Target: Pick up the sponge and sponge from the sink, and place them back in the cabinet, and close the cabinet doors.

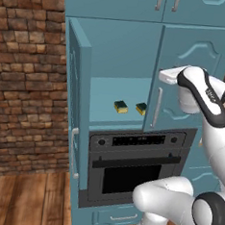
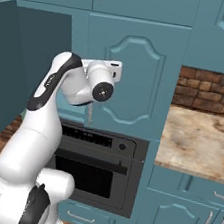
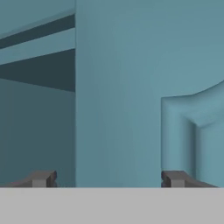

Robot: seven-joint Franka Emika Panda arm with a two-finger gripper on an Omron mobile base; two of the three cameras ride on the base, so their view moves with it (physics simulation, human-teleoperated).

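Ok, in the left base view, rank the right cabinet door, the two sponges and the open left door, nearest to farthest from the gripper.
1. Right cabinet door, directly at the gripper.
2. Right sponge, on the shelf, below-left.
3. Left sponge, further left.
4. Open left door, far left.

Teal cabinet shelf (image 1: pixel 104 114) carries two sponges (image 1: pixel 120 106).

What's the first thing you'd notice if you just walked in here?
The big white robot arm reaching up to the teal cabinet, its hand open at the right door's edge. Two little yellow-and-green sponges sit on the shelf, above the black oven. The left door hangs wide open.
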